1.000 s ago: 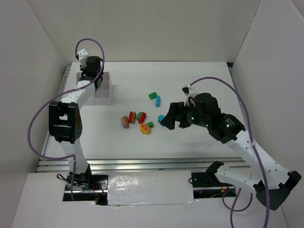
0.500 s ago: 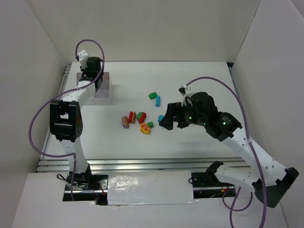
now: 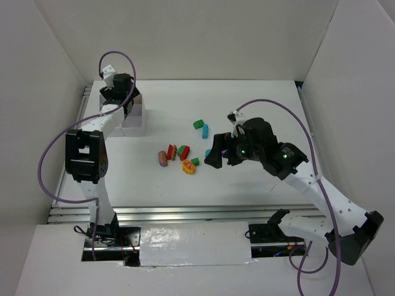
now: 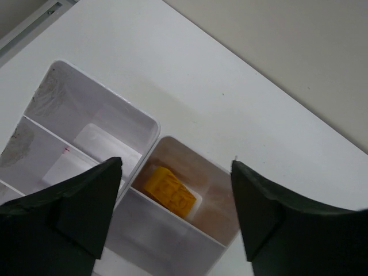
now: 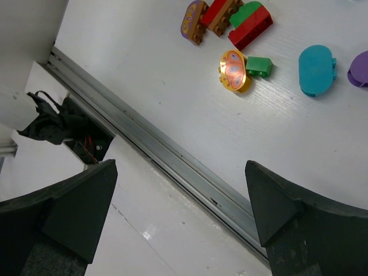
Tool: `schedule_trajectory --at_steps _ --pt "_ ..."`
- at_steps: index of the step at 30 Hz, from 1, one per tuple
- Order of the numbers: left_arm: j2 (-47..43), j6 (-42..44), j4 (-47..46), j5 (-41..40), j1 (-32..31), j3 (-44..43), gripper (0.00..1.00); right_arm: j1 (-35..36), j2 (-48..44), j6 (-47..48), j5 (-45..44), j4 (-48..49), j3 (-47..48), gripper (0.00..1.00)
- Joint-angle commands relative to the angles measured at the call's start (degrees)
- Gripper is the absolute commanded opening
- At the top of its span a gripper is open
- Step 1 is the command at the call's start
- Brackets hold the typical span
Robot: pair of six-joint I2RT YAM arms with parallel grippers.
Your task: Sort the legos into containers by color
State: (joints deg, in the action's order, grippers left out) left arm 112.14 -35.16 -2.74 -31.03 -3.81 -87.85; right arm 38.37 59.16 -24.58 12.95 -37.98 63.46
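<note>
My left gripper [image 4: 176, 167] hangs over the white divided tray [image 4: 103, 86], at the upper left of the overhead view. Its jaws are well apart and grip nothing. Below the gap a yellow lego [image 4: 168, 191] lies tilted in one compartment (the lower right one in the wrist view). My right gripper [image 5: 181, 172] is above the table at mid-frame overhead, jaws spread wide and empty. Along the top of its wrist view lie loose legos: an orange oval [image 5: 233, 70] touching a small green brick [image 5: 259, 66], a teal oval [image 5: 317, 69] just beside them, and a red brick [image 5: 251, 26] above.
</note>
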Motion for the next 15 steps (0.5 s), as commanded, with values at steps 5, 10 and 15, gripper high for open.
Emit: schedule_trajectory --at_steps 5,10,15 --pt "-12.1 -0.7 7.8 4.7 0.3 -7.3 0.99 0.4 9.3 1.7 -0.1 2.4 1.7 0.99" --pt "-17.8 -2.5 28.5 6.4 0.2 -10.6 0.99 3.2 22.7 4.0 -5.6 1.9 6.2 0.97" --pt "-29.2 -4.8 37.7 9.0 0.2 -1.3 0.99 6.3 34.8 4.6 -9.3 1.4 13.8 0.90"
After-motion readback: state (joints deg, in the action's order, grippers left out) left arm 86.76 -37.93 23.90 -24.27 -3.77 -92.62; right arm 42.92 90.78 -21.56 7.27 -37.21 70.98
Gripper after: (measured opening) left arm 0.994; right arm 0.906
